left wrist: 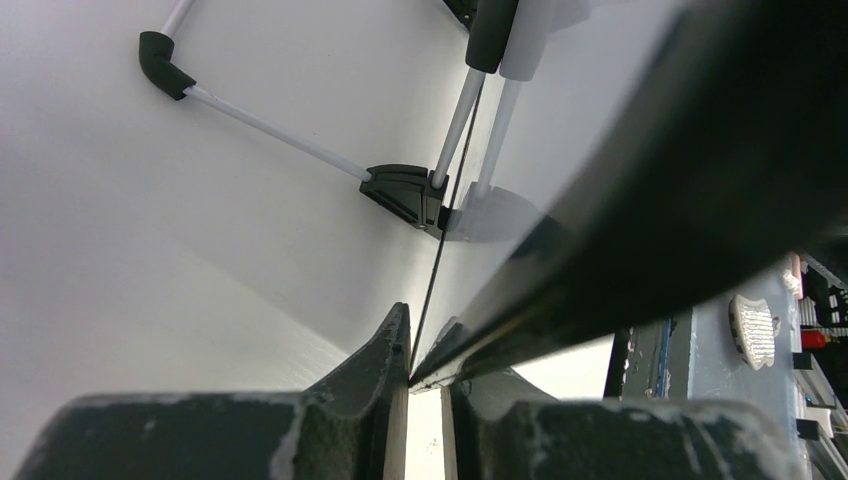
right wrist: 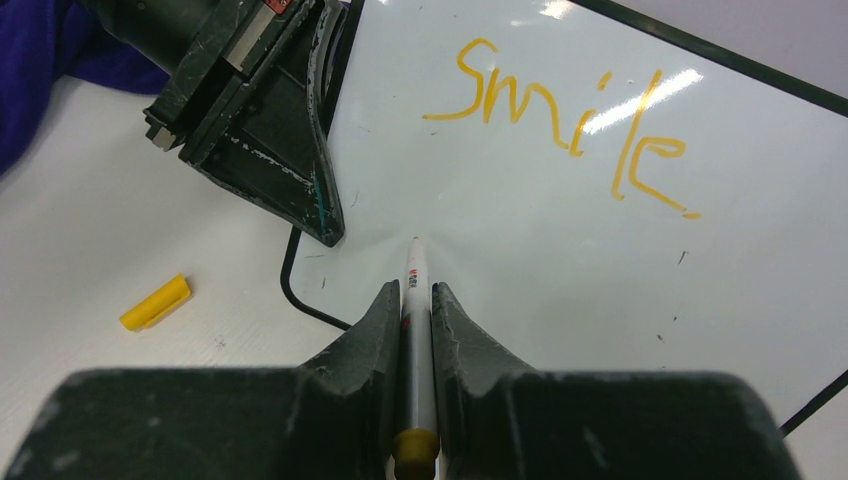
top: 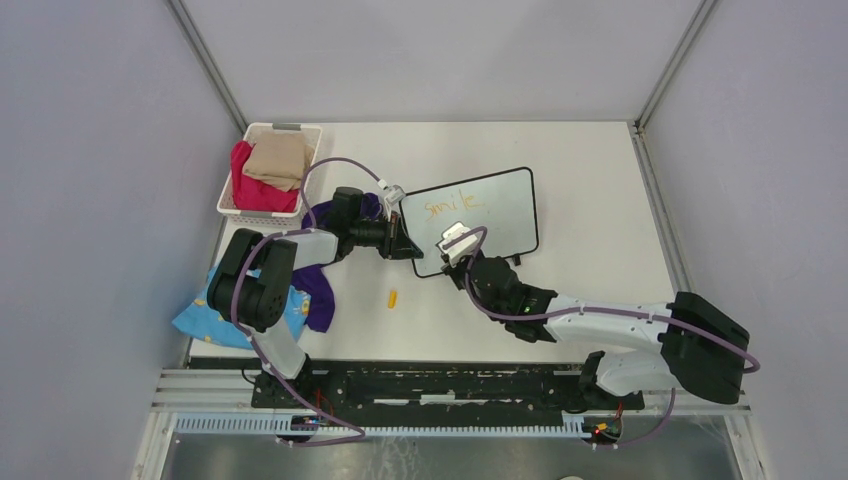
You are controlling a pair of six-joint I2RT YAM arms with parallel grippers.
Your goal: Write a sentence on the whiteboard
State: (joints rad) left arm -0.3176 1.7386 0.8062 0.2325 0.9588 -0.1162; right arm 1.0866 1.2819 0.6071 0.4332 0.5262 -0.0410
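The whiteboard is pinched at its edge by the left gripper. A marker is clamped in the right gripper, tip below an orange "smile"

The whiteboard lies with a basket behind and left of it, a pen cap before its left corner.

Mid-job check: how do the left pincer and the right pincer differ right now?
The left pincer is shut on the whiteboard at its edge; the right pincer is shut on a white marker. The left pincer sits at the board's side; the right pincer reaches over its face, below the orange word. Both are closed on something.
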